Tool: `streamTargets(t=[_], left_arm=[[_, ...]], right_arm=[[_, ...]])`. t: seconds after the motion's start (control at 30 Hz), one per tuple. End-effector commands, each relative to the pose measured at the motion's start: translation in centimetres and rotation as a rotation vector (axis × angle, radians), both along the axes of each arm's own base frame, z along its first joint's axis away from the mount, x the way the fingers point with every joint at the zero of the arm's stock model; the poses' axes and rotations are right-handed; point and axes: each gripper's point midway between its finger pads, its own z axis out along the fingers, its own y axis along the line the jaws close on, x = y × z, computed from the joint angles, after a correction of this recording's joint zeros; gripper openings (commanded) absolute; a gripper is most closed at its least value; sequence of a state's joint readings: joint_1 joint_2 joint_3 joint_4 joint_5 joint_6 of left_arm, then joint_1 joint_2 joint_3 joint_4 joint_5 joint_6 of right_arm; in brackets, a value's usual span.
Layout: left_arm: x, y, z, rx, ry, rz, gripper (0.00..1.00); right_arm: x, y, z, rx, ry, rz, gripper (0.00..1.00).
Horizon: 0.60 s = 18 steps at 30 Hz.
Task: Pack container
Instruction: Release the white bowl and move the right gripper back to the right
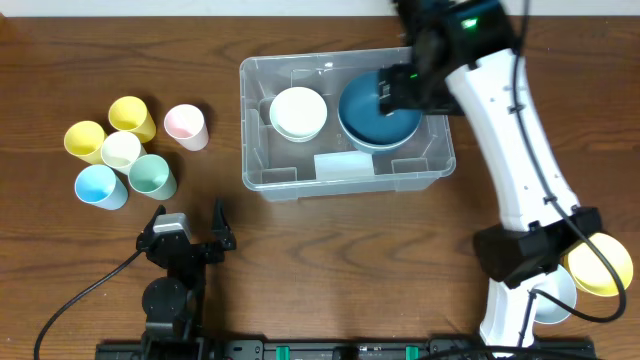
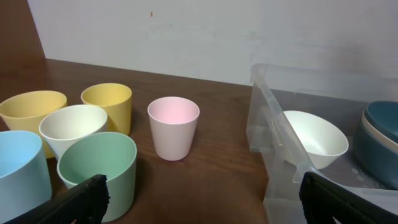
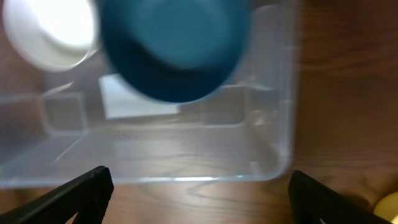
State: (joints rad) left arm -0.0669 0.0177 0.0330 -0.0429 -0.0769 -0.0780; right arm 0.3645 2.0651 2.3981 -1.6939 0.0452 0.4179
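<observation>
The clear plastic container (image 1: 262,176) stands at the table's back middle. It holds a white bowl (image 1: 299,113) on the left and a dark blue bowl (image 1: 362,128) on the right. My right gripper (image 1: 398,88) hovers over the dark blue bowl's right side, open and empty. The right wrist view looks down on the dark blue bowl (image 3: 174,50), the white bowl (image 3: 50,31) and the container's near rim (image 3: 186,177), with my right gripper's fingers (image 3: 199,199) spread wide. My left gripper (image 1: 190,237) is open and empty near the front edge, left of the container.
Several cups stand at the left: pink (image 1: 186,127), two yellow (image 1: 85,140), white (image 1: 121,150), green (image 1: 152,176), light blue (image 1: 100,186). A yellow bowl (image 1: 603,265) and a pale bowl (image 1: 555,295) sit at the front right by the right arm's base.
</observation>
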Motion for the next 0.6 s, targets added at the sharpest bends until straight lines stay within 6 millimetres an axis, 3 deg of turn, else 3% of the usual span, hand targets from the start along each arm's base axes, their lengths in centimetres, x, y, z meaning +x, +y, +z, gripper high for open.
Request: streamTargets(t=[0.0,0.23,0.43,0.57], left_arm=[[0.0,0.1,-2.0,0.006,0.053,0.004,0.98],[0.0,0.1,-2.0,0.006,0.053,0.004,0.98],[0.0,0.1,-2.0,0.006,0.053,0.004,0.98],[0.0,0.1,-2.0,0.006,0.053,0.004,0.98]], right_arm=[[-0.4,-2.2,0.5,0.006,0.002,-0.089,0.9],[-2.8,-5.9,2.4,-0.063,-0.036,-0.155,0.91],[-8.0,-10.4,4.1,-0.123,-0.076,-0.291,0.93],[-12.0,-13.5,3.6,-0.123,-0.083,-0.439,0.9]])
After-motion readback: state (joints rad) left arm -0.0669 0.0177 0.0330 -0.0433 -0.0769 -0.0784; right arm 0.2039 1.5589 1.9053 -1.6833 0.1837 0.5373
